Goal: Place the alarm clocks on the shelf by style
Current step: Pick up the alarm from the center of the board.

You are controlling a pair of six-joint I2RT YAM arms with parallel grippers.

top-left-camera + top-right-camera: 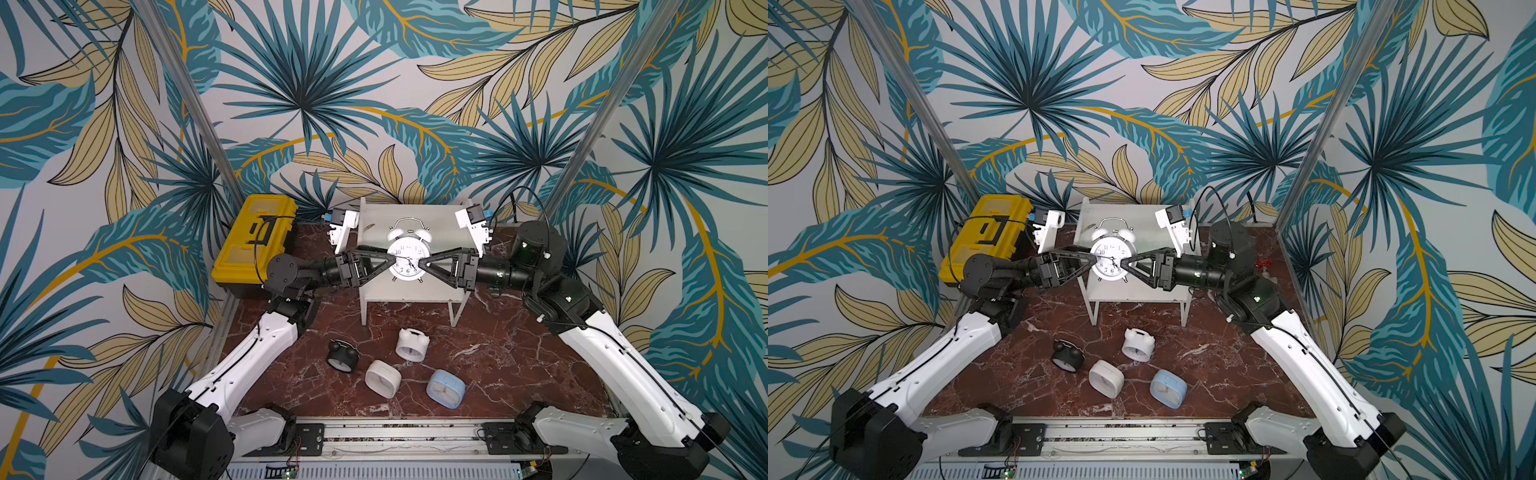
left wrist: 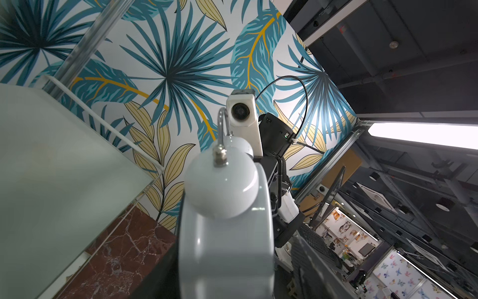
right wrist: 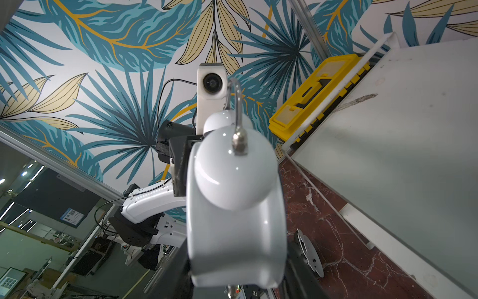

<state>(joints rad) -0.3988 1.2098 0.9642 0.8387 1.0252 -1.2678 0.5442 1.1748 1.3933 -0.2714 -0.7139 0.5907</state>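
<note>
The white twin-bell clock (image 1: pixel 409 249) hangs in the air above the top board of the white shelf (image 1: pixel 415 293), its face tilted up toward the camera in both top views. The right end effector (image 1: pixel 424 262) is clenched on its body from one side. The left end effector (image 1: pixel 390 261) is clenched on it from the other side, with no gap beside the case in the left wrist view.

The shelf boards are bare. In front of the shelf's legs, four clocks lie on the table (image 1: pixel 519 365), a dark red marble slab with white veins: a black twin-bell clock (image 1: pixel 343 355), a second white twin-bell clock (image 1: pixel 412 344), a white rounded-square clock (image 1: pixel 383 378) and a light blue rounded-square clock (image 1: pixel 445 388).

A yellow toolbox (image 1: pixel 249 245) sits at the table's back corner on the left arm's side, beside the shelf. Palm-leaf wallpaper (image 1: pixel 299 95) in teal and tan covers the walls around the table, crossed by slanting aluminium posts (image 1: pixel 199 116).
</note>
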